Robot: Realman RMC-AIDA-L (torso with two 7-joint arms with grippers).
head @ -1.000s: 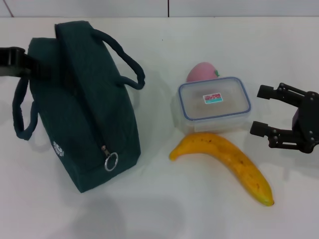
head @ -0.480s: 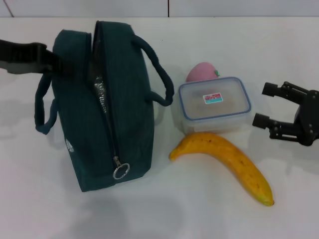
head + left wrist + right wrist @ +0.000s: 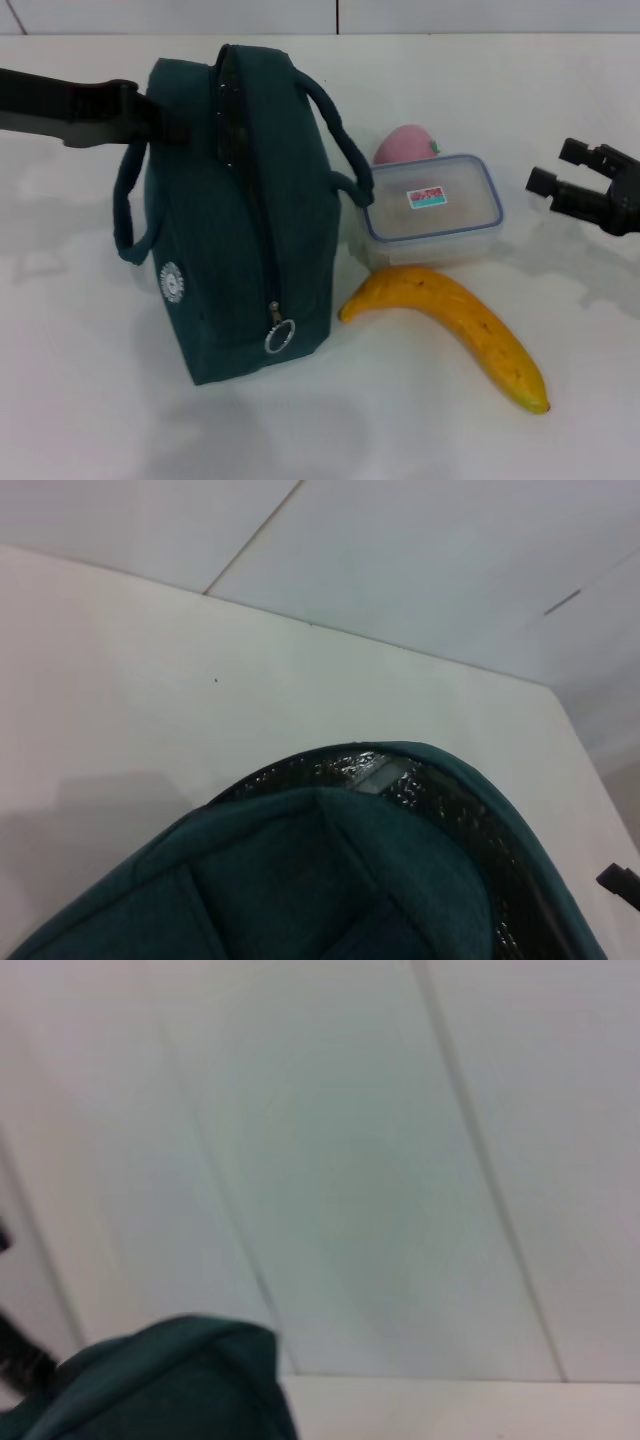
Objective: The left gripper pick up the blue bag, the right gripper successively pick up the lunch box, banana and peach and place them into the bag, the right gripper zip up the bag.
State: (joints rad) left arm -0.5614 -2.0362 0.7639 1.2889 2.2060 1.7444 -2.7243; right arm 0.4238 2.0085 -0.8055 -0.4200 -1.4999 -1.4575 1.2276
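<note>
From the head view you see the left gripper (image 3: 165,118) clamped on the top left edge of the blue bag (image 3: 235,215), which stands on the table (image 3: 400,430). Beside it lie the lunch box (image 3: 432,208), the peach (image 3: 405,145) behind and the banana (image 3: 450,330) in front. The right gripper (image 3: 558,170) hovers spread wide beyond the box. Your left wrist view shows the bag's shiny lining (image 3: 400,780). Your right wrist view catches only a bag corner.

Dark teal blue bag (image 3: 235,215) upright on the table (image 3: 90,400), zip (image 3: 262,235) along its top and down the near end, silver ring pull low. Just to its right, clear blue-rimmed lunch box (image 3: 432,208), lid on, pink peach (image 3: 404,144) touching behind. Yellow banana (image 3: 455,328) flat in front of the box, dark tip away from the bag.
</note>
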